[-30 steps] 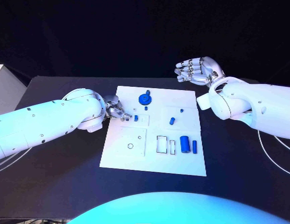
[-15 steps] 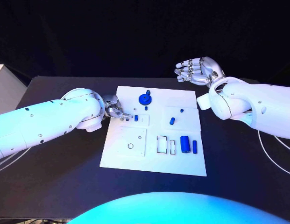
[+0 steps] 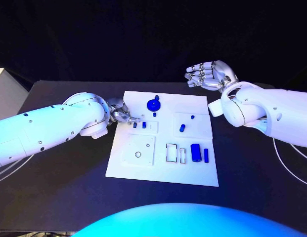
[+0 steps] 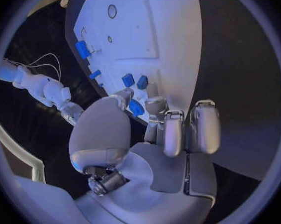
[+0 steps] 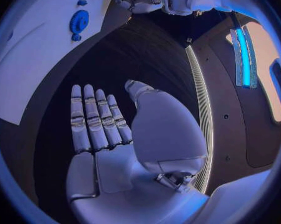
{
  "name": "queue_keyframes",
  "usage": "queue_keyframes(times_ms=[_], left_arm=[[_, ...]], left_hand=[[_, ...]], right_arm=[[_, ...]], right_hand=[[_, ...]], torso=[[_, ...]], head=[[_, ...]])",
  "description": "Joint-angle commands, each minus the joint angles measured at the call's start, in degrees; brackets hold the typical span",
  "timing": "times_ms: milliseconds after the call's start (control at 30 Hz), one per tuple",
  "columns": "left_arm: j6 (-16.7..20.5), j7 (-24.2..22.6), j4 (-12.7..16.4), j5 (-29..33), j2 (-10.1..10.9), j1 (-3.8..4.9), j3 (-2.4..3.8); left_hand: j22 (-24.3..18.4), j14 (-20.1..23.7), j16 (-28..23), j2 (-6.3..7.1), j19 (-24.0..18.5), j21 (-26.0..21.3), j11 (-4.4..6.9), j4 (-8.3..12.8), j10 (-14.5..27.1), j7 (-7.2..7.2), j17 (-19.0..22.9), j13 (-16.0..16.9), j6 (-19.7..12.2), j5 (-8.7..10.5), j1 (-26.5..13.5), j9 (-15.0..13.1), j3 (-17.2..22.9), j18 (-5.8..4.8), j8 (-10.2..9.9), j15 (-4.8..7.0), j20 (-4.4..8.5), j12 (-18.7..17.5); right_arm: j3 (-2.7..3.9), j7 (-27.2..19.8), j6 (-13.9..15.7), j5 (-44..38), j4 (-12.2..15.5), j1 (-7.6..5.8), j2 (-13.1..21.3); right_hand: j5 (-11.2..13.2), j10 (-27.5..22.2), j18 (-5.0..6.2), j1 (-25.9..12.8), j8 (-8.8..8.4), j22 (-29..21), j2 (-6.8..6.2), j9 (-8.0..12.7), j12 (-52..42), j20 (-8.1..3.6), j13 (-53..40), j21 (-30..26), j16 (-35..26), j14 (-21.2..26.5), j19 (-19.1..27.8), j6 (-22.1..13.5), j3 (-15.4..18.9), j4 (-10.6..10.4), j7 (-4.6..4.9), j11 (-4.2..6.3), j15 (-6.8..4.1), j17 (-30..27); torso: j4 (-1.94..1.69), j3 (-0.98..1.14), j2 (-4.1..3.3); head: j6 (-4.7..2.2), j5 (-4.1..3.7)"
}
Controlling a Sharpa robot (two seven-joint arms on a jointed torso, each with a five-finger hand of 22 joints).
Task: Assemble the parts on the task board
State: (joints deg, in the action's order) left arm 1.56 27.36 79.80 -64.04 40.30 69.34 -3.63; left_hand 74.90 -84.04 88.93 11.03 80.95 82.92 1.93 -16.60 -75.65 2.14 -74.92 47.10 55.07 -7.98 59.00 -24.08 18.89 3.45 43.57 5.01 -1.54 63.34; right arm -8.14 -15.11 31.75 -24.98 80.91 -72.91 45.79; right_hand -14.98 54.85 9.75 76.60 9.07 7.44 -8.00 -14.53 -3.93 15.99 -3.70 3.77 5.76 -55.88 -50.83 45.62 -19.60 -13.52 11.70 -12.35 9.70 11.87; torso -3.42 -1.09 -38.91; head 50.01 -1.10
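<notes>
**Left hand moves away from a part at the board's edge**

On the black tabletop [image 3: 61, 173] lies the white task board [image 3: 164, 163]. The right hand [image 3: 209, 75] hovers beyond it, empty, fingers straight. The left hand [image 3: 122, 114] is empty over the board's left edge.

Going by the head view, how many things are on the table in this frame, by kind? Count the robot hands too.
Blue gear: 1
Longer blue parts: 2
Small blue parts: 6
White task board: 1
Robot hands: 2, both empty
Total: 12
</notes>
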Motion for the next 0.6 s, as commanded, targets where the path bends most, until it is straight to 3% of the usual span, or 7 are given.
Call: queue_keyframes(times_ms=[33, 100, 167, 300, 400, 500, 600], left_arm=[[4.45, -3.92, 0.48, 3.94, 0.43, 0.04, 0.39], [6.09, -6.47, 0.61, 7.01, 0.75, 0.09, 0.69], [9.07, -11.13, 0.65, 12.39, 1.06, 0.19, 0.96], [12.98, -18.13, 0.42, 18.33, 1.28, 0.28, 1.19], [14.3, -21.94, 0.14, 20.65, 1.24, 0.31, 1.28], [14.13, -24.85, -0.17, 18.79, 0.82, 0.33, 1.3], [13.31, -27.06, -0.61, 13.78, -0.2, 0.32, 1.1]], left_hand=[[0.47, -5.25, -0.21, -0.17, -0.51, -0.31, -0.12, -0.01, 0.54, 0.02, -12.69, -0.48, -0.57, -0.06, 0.73, 0.1, -0.29, 0.04, -0.34, -0.18, -0.06, -0.42], [-0.91, -4.86, -0.92, -0.14, -1.46, -1.12, -0.46, -0.07, 2.05, 0.41, -11.42, -2.71, -1.53, -0.21, 1.44, 0.29, -0.95, 0.35, -0.64, -0.4, -0.24, -2.04], [-7.88, -2.84, -4.23, -0.5, -6.53, -5.32, -1.97, -0.02, 9.18, 2.05, -5.97, -12.76, -5.19, -0.71, 3.71, 0.8, -1.82, 1.86, -1.74, -1.65, -1.19, -9.51], [-15.42, 0.84, -8.49, -1.59, -12.52, -10.59, -4.34, -0.03, 15.16, 4.58, 0.8, -14.73, -10.24, -1.15, 6.96, 1.54, -2.41, 3.54, -2.94, -3.81, -2.9, -11.7], [-25.7, 7.62, -14.79, -2.52, -20.92, -18.51, -6.44, 1.02, 21.79, 6.74, 10.63, -17.52, -13.71, -1.34, 14.11, 3.54, 0.9, 5.66, -5.44, -5.72, -4.75, -14.93], [-30.36, 12.18, -17.86, -1.17, -25.02, -22.5, -7.35, 3.92, 25.32, 7.72, 16.07, -20.49, -14.66, -1.19, 20.72, 5.26, 6.6, 6.57, -7.21, -6.62, -5.65, -17.71], [-32.34, 17.04, -20.14, 1.3, -27.63, -24.54, -7.85, 6.21, 27.37, 8.03, 21.42, -23.7, -15.16, -0.8, 22.78, 7.07, 11.44, 7.07, -8.65, -7.27, -6.29, -19.81]], right_arm=[[0.01, -0.4, -0.93, -0.15, 0.0, 0.06, -0.01], [0.01, -0.4, -0.93, -0.15, -0.02, 0.08, -0.02], [0.01, -0.41, -0.94, -0.15, -0.06, 0.1, -0.08], [0.01, -0.43, -0.93, -0.14, -0.13, 0.14, -0.14], [0.01, -0.43, -0.92, -0.14, -0.21, 0.17, -0.16], [0.01, -0.43, -0.92, -0.14, -0.3, 0.19, -0.19], [0.01, -0.44, -0.94, -0.14, -0.44, 0.24, -0.29]], right_hand=[[-0.22, 0.22, 0.67, -0.53, -0.21, -0.05, 0.17, 0.09, 0.22, 0.01, 0.07, -0.13, -0.33, -0.31, 0.24, 0.39, 0.17, -0.25, 4.12, 0.0, 0.09, -0.05], [-0.22, 0.22, 0.67, -0.53, -0.21, -0.05, 0.17, 0.09, 0.22, 0.01, 0.07, -0.13, -0.33, -0.31, 0.24, 0.39, 0.17, -0.25, 4.12, 0.0, 0.09, -0.05], [-0.23, 0.25, 0.67, -0.57, -0.23, -0.12, 0.19, 0.1, 0.23, 0.02, 0.07, -0.13, -0.37, -0.34, 0.3, 0.42, 0.18, -0.26, 4.12, 0.0, 0.1, -0.09], [-0.23, 0.25, 0.67, -0.57, -0.23, -0.12, 0.19, 0.1, 0.23, 0.02, 0.07, -0.13, -0.37, -0.34, 0.3, 0.42, 0.18, -0.26, 4.12, 0.0, 0.1, -0.09], [-0.23, 0.26, 0.67, -0.57, -0.24, -0.16, 0.2, 0.1, 0.23, 0.03, 0.07, -0.14, -0.38, -0.35, 0.32, 0.43, 0.19, -0.26, 4.12, 0.0, 0.1, -0.11], [-0.24, 0.27, 0.67, -0.57, -0.24, -0.17, 0.2, 0.1, 0.23, 0.03, 0.07, -0.14, -0.39, -0.35, 0.33, 0.44, 0.18, -0.25, 4.11, 0.0, 0.1, -0.12], [-0.24, 0.27, 0.67, -0.56, -0.24, -0.18, 0.2, 0.11, 0.24, 0.03, 0.07, -0.14, -0.39, -0.36, 0.34, 0.45, 0.18, -0.24, 4.11, 0.0, 0.1, -0.13]], torso=[[-0.05, -0.03, -0.02], [-0.07, 0.0, 0.01], [-0.04, 0.04, 0.04], [0.04, 0.03, -0.01], [0.07, 0.02, -0.05], [0.03, 0.09, -0.05], [-0.05, 0.07, -0.09]], head=[[-0.01, -0.08], [-0.01, -0.05], [-0.01, -0.07], [-0.01, -0.14], [-0.01, -0.19], [-0.01, -0.25], [-0.01, -0.32]])
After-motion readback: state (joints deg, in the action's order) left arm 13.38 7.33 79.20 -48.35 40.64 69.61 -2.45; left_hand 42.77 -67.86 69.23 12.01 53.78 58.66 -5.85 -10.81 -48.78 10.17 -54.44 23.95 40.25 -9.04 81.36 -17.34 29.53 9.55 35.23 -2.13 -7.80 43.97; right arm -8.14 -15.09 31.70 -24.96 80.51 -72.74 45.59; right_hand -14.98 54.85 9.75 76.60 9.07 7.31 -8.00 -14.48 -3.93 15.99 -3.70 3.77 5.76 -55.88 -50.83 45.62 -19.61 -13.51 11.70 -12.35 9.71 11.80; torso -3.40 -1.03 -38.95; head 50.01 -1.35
